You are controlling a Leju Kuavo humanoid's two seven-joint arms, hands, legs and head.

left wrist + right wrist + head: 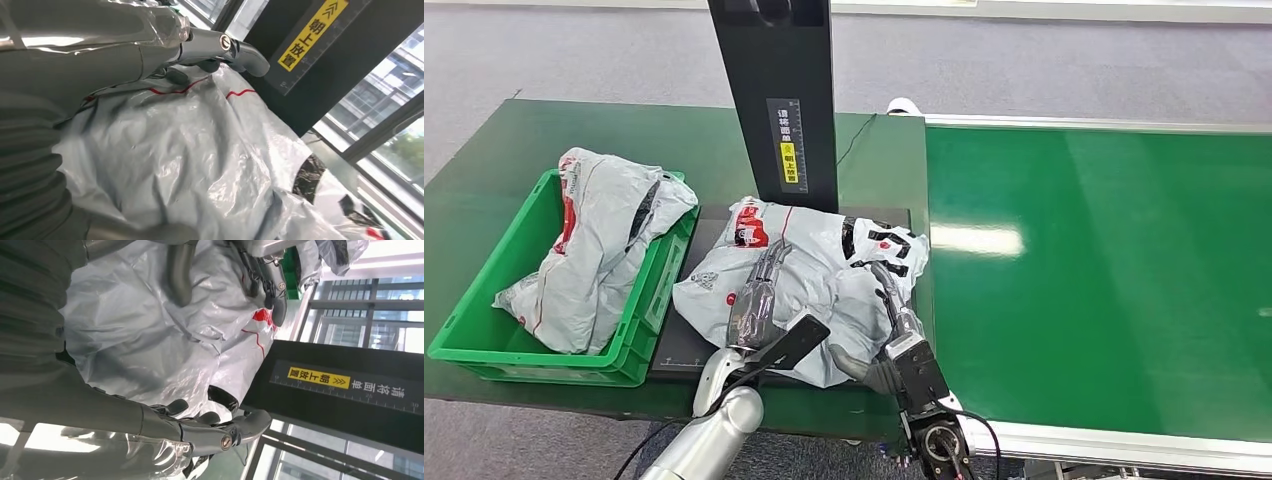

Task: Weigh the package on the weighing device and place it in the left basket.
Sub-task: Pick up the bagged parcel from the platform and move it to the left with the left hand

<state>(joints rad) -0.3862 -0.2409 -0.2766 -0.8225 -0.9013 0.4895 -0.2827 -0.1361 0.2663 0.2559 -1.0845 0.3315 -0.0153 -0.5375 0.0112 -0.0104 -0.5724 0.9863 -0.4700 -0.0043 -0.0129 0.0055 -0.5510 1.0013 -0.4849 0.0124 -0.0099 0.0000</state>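
Nearest to us, our left hand (759, 300) lies flat on top of the package (809, 285), fingers stretched forward along the crumpled grey film, pressing down but not curled around anything. Our right hand (889, 320) lies against the package's right flank, fingers extended along the bag and its thumb low at the near edge. So we have the package between two open hands, touching both but gripped by neither.

The package is a soft grey plastic mailer bag with red and black print, wrinkled and glossy. We judge it light, limp and slippery: it will sag and slide if it is pinched at one corner. It seems best taken as a squeeze between both palms on opposite sides, or with a scoop under the bulk in the middle, where the contents give some body.

It rests on the dark scale plate (686, 345) at the foot of the black post (776, 100), on the green surface (514, 160).

To the left, just beside the scale, stands the green basket (484, 290), already holding another grey bag (594, 250). To the right runs the green conveyor belt (1104, 270).
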